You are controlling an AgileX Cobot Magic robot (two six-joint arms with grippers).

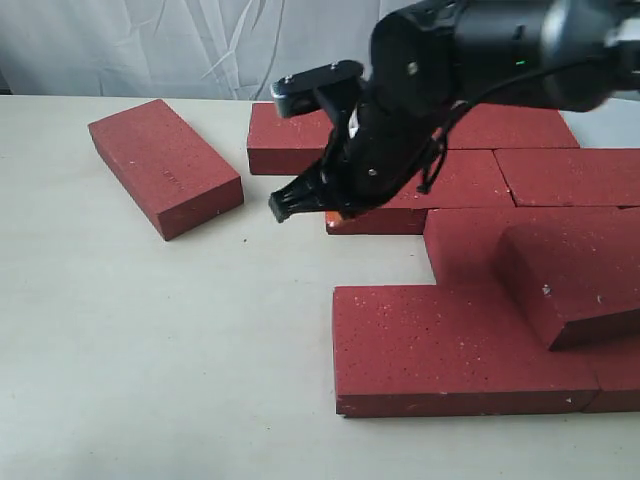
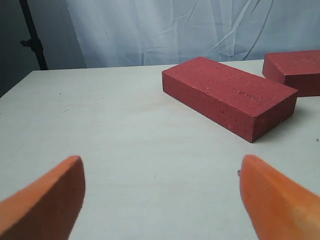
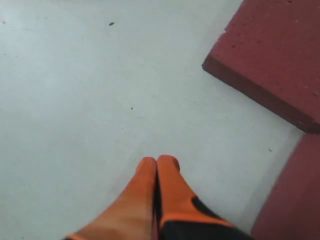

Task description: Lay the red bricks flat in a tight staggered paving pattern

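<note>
Several dark-red bricks lie flat in a group on the right, the nearest [image 1: 450, 350] at the front. One brick [image 1: 570, 280] rests tilted on top of them. A loose brick [image 1: 165, 165] lies apart at the left, angled; the left wrist view shows it too [image 2: 230, 97]. My right gripper [image 1: 285, 205] hangs over the table just left of the group, its orange fingers pressed together and empty [image 3: 160, 160]. My left gripper [image 2: 161, 160] is open wide over bare table, short of the loose brick, and is out of the exterior view.
A white cloth backdrop [image 1: 150, 40] closes the far side of the pale table [image 1: 150, 350]. The black right arm [image 1: 470, 60] reaches in from the upper right over the rear bricks [image 1: 290, 140]. A dark stand [image 2: 32, 35] rises beyond the table.
</note>
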